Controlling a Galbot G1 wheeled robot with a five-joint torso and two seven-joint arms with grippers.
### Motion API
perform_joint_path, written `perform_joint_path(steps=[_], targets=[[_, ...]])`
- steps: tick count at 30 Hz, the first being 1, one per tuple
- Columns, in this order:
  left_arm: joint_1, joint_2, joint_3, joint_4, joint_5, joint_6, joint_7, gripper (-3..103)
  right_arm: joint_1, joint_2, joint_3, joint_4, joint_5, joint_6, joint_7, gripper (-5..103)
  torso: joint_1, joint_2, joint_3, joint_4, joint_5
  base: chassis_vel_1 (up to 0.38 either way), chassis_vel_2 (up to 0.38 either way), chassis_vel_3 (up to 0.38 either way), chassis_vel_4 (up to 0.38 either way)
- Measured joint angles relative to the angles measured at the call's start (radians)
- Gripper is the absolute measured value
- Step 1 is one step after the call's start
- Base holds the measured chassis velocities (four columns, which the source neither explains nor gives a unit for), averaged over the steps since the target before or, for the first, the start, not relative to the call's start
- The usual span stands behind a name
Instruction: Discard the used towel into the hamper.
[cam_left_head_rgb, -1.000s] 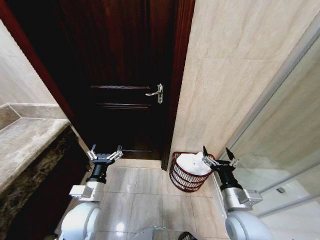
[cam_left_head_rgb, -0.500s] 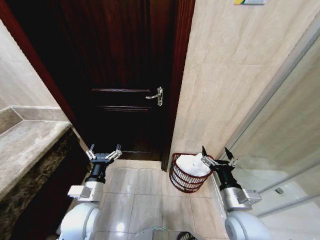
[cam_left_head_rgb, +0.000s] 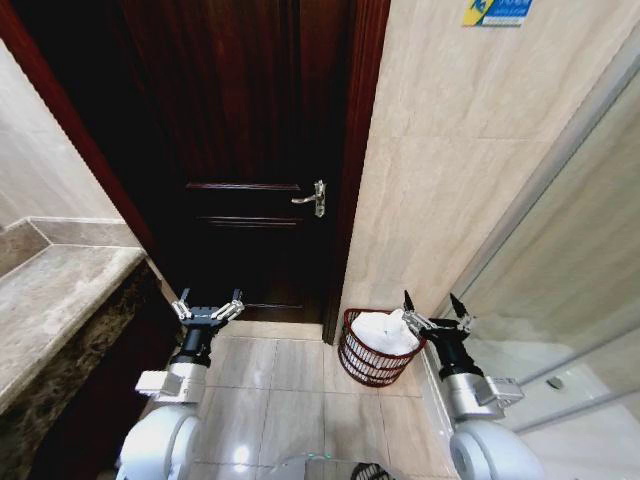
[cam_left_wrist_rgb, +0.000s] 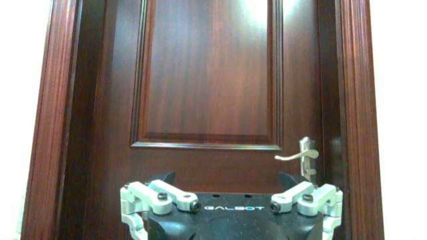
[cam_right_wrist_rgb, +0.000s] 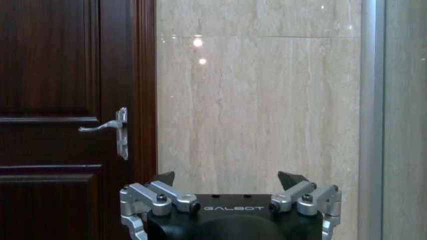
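Standing at the far left of the head view is a speckled brown stone counter (cam_left_head_rgb: 55, 300), and beside it the left gripper (cam_left_head_rgb: 209, 304) is held out level in front of the dark wooden panelled door (cam_left_head_rgb: 250, 150), its fingers spread wide with nothing between them. Its wrist camera looks straight at the door's raised centre panel and the silver lever door handle (cam_left_wrist_rgb: 300, 156), details the head view gives at a distance. Right of the door frame, on the pale tiled floor (cam_left_head_rgb: 290, 400) against the beige marble-look wall (cam_left_head_rgb: 450, 170), sits the small reddish-brown wire hamper (cam_left_head_rgb: 365, 362) with the crumpled white towel (cam_left_head_rgb: 382, 330) lying inside it. The right gripper (cam_left_head_rgb: 436, 308) hovers just above the hamper's right rim, fingers parted and empty, forearm rising from the lower right. Its wrist camera faces the wall and door handle, with a vertical silver metal strip (cam_right_wrist_rgb: 371, 100) at the edge.
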Motion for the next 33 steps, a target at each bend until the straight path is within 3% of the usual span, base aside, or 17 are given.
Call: perform_joint_path(steps=[18, 33], targets=[[0.0, -0.001, -0.004, 0.01, -0.01, -0.007, -0.009, 100, 0.002, 0.0, -0.009, 0.002, -0.006, -0.009, 0.001, 100, 0.041, 0.091, 0.049, 0.0, 0.0, 0.0, 0.0, 0.0, 0.0], [0.014, 0.001, -0.013, 0.022, -0.022, -0.048, -0.013, 100, 0.004, -0.007, -0.013, 0.023, -0.007, -0.064, 0.006, 100, 0.044, 0.097, 0.053, 0.0, 0.0, 0.0, 0.0, 0.0, 0.0]])
